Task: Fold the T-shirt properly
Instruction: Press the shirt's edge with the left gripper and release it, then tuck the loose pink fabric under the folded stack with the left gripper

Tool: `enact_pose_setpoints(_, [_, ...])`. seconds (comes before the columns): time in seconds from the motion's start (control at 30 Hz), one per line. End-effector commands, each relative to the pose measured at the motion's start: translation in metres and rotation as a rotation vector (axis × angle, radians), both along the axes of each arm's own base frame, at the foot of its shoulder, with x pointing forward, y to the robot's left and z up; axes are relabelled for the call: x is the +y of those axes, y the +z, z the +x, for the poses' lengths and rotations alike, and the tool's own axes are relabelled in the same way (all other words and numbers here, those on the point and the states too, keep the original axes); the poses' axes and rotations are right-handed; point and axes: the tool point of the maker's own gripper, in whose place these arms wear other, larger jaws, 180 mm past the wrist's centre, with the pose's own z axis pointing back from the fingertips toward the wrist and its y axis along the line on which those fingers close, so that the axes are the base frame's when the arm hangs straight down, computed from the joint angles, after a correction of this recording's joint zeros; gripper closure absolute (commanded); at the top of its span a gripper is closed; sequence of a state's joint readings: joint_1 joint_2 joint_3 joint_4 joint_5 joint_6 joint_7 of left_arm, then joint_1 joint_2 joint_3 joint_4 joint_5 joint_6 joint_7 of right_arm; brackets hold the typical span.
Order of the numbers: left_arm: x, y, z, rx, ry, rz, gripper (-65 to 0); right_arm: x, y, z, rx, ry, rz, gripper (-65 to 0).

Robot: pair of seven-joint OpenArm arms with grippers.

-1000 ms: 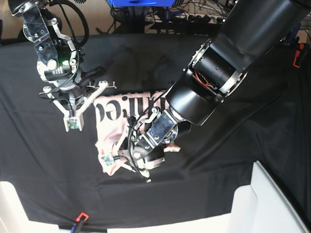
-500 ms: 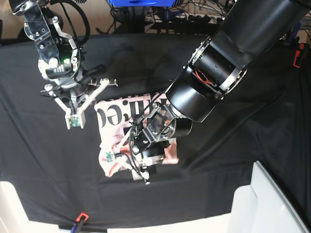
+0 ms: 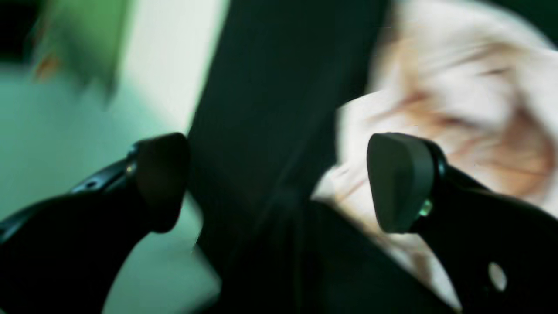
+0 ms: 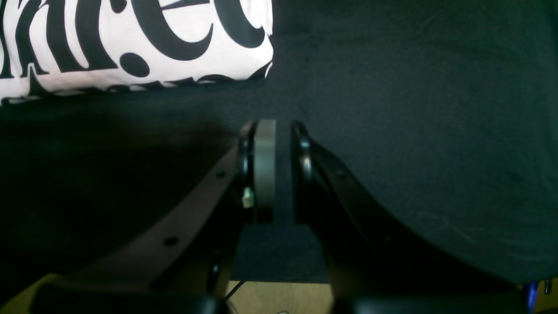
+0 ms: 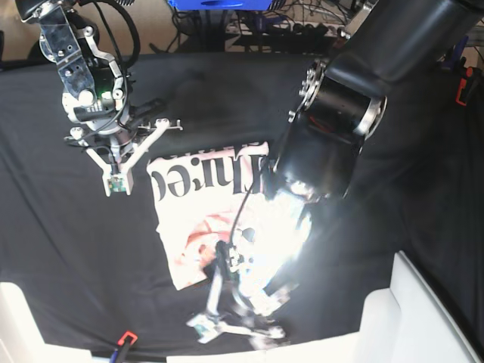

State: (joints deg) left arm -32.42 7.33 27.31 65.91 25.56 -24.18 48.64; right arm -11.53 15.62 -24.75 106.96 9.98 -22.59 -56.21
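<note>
The pale pink T-shirt point(image 5: 190, 227) lies folded on the black table cloth point(image 5: 68, 242), with black lettering point(image 5: 198, 176) showing on its far part. My left gripper point(image 5: 236, 325) hangs blurred just past the shirt's near edge, close to the table front. In the left wrist view it point(image 3: 279, 183) stands wide open and empty, with the shirt point(image 3: 457, 96) behind its right finger point(image 3: 401, 179). My right gripper point(image 5: 115, 183) is shut and holds nothing, hovering beside the shirt's far left corner. The right wrist view shows its pads point(image 4: 265, 170) together above bare cloth, the lettered shirt point(image 4: 130, 39) lying ahead.
White surfaces point(image 5: 423, 318) border the table's front corners. A red-and-black tool point(image 5: 125, 340) lies at the front edge. An orange clamp point(image 5: 463, 87) sits at the far right, and cables point(image 5: 302, 23) run along the back. The left arm's bulky body point(image 5: 333, 128) overhangs the shirt's right side.
My left gripper has opened, let go of the shirt's near edge and pulled back toward the table front. The shirt now lies flatter. The right arm has barely moved.
</note>
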Motion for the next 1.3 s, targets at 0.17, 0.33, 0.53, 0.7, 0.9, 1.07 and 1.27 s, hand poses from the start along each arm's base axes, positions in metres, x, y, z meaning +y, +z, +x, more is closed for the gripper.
enact_pose_setpoints(0.17, [0.004, -0.006, -0.034, 0.010, 0.021, -0.027, 0.0, 0.002, 0.013, 0.016, -0.062, -0.006, 0.006, -5.8])
enact_pose_setpoints(0.33, [0.031, -0.011, -0.052, 0.043, 0.128, -0.044, 0.0, 0.003, 0.015, 0.019, -0.069, -0.005, 0.008, -5.8])
enact_pose_setpoints(0.53, [0.054, -0.012, -0.035, 0.059, 0.198, -0.057, -6.7, 0.004, 0.016, 0.019, -0.070, -0.005, 0.010, -5.8])
enact_pose_setpoints(0.7, [0.054, -0.010, -0.023, 0.066, 0.192, -0.040, -40.8, 0.004, 0.014, 0.017, -0.064, -0.005, 0.010, -5.8])
enact_pose_setpoints(0.9, [0.034, -0.017, -0.021, 0.104, 0.171, -0.057, -41.7, 0.004, 0.014, 0.016, -0.062, -0.005, 0.012, -5.8])
enact_pose_setpoints(1.07, [0.036, -0.045, -0.032, 0.187, 0.173, -0.031, -41.7, 0.009, 0.014, 0.016, -0.060, -0.008, 0.028, -5.8])
enact_pose_setpoints(1.27, [0.036, -0.051, -0.035, 0.200, 0.174, -0.028, -41.7, 0.014, 0.014, 0.015, -0.059, -0.009, 0.041, -5.8])
